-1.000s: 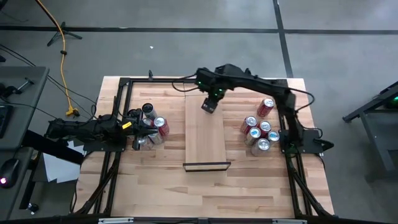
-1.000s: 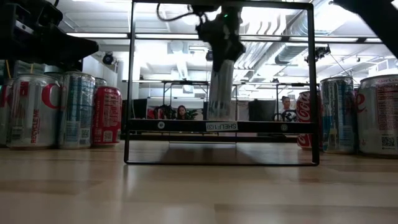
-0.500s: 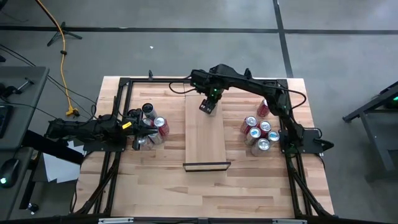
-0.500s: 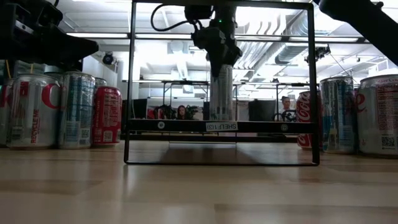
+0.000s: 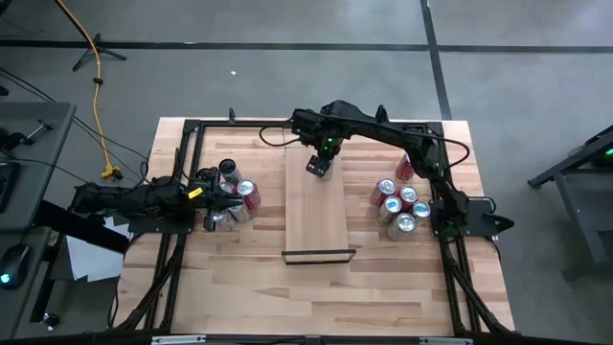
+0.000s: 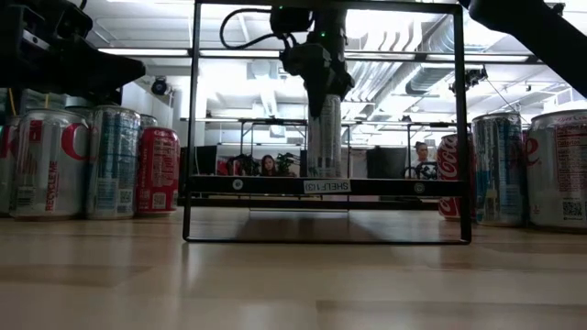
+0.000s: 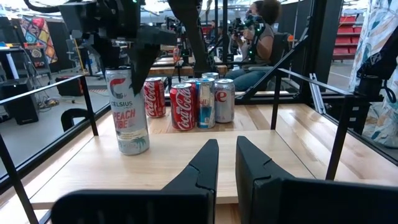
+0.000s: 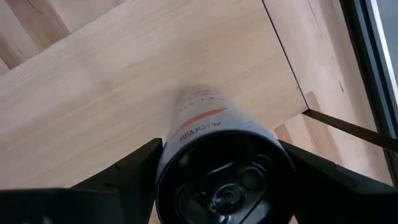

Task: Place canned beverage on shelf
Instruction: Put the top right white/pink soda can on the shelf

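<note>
One tall Celsius can [image 7: 127, 112] upright at shelf [image 5: 316, 216] far end, right pincer [image 5: 319, 165] fingers spread beside its top. Left pincer [image 5: 213, 203] closed, empty, among four cans [image 5: 233, 196]; six cans [image 5: 399, 203] right on worktop [image 5: 249, 278].

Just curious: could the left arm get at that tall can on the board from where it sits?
Probably not yet. The right tool straddles the can from above, and the left tool sits shut, well short of it beside its own cans.

can's [image 8: 224, 168] base hidden, cans [image 6: 559, 165] cropped
</note>
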{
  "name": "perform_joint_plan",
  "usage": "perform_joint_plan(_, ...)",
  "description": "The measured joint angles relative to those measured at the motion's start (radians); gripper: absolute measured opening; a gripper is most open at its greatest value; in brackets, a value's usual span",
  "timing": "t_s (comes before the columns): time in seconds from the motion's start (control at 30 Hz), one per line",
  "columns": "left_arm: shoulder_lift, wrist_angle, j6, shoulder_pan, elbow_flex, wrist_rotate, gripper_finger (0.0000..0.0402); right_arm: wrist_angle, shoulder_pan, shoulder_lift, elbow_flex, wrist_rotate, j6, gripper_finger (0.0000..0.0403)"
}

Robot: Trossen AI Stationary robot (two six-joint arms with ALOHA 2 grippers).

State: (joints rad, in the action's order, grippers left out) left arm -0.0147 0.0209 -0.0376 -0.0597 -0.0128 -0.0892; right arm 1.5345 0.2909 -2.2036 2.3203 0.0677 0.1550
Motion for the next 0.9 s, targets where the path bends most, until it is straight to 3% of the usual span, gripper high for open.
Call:
perform_joint_plan(0.3, 0.0, 0.0, 0.0, 0.0, 0.0, 0.0, 0.0005, -0.026, 0.002, 0.0, 0.0, 0.001, -0.074, 0.0284)
perform_joint_plan(0.9, 0.0, 0.0, 0.0, 0.0, 0.0, 0.0, 0.0005, -0.013, 0.001, 0.002, 0.001, -0.028, -0.04, 0.0297)
